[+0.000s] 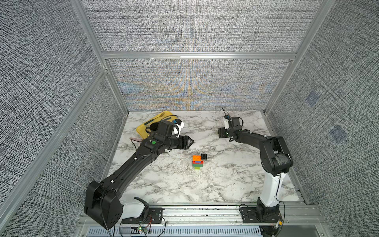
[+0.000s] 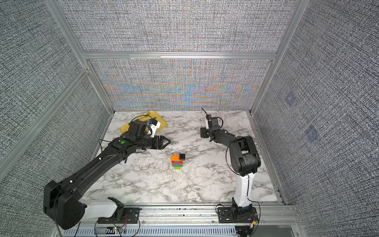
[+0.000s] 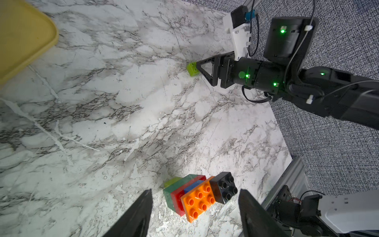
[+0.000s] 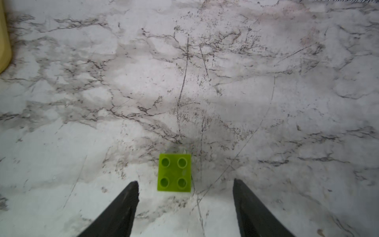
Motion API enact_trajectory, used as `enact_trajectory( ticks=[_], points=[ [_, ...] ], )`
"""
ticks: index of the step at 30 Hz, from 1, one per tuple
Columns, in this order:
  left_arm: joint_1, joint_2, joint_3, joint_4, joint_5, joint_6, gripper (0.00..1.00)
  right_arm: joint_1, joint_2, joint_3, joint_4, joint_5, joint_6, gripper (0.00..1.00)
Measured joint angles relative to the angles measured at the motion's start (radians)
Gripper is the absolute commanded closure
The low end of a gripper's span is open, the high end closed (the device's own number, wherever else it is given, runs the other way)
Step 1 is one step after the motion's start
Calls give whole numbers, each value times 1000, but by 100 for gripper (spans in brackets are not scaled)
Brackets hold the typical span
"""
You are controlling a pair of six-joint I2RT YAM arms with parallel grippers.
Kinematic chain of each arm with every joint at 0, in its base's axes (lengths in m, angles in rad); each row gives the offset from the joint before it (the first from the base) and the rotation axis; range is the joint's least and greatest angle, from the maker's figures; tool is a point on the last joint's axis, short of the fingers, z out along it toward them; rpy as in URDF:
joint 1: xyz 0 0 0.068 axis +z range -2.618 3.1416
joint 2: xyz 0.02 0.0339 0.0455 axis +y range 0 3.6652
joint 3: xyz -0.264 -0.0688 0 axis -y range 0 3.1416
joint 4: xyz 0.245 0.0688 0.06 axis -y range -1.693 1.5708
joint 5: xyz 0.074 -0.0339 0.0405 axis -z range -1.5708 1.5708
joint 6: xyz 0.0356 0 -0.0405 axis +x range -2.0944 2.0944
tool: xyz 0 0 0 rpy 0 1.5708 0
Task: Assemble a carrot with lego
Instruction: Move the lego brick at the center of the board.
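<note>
Closing in on the last loose piece, as I read it: the carrot (image 1: 197, 162) sits mid-table, a joined stack running lime, dark green, red, blue, orange, with the black brick (image 1: 203, 157) tight beside the orange at the stud end. I can't tell if it stands or leans. One lime brick (image 4: 174, 172) is not joined: it lies flat, studs up, well apart from the stack toward the back right. The right gripper (image 4: 185, 181) is over it, jaws spread and empty, with the brick just ahead of the fingertips and nearer one finger than the other. The left gripper (image 1: 191, 141) hovers near the stack, also spread and holding nothing; in the left wrist view the carrot shows between its fingers, untouched. The next move likely calls for the right arm to centre on the brick, drop, pinch its side walls and carry it to the stack, while the left steadies the carrot for the press. The marble-look table (image 1: 164, 184) is scuffed and flecked. A yellow tray (image 2: 160, 123) sits back left, partly hidden by the left arm. Grey woven panels (image 1: 184, 30) in aluminium framing close in three sides.
</note>
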Motion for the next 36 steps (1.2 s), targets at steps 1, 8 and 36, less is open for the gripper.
enact_trajectory(
  ticks=[1,8,36],
  points=[
    [0,2,2,1,-2,0,30,-5,16,15,-3,-5,3,28],
    [0,19,13,3,-2,4,30,-10,81,66,-50,-63,14,32],
    [111,-98,-132,-56,-246,26,30,252,283,373,-235,-405,-361,63]
  ],
)
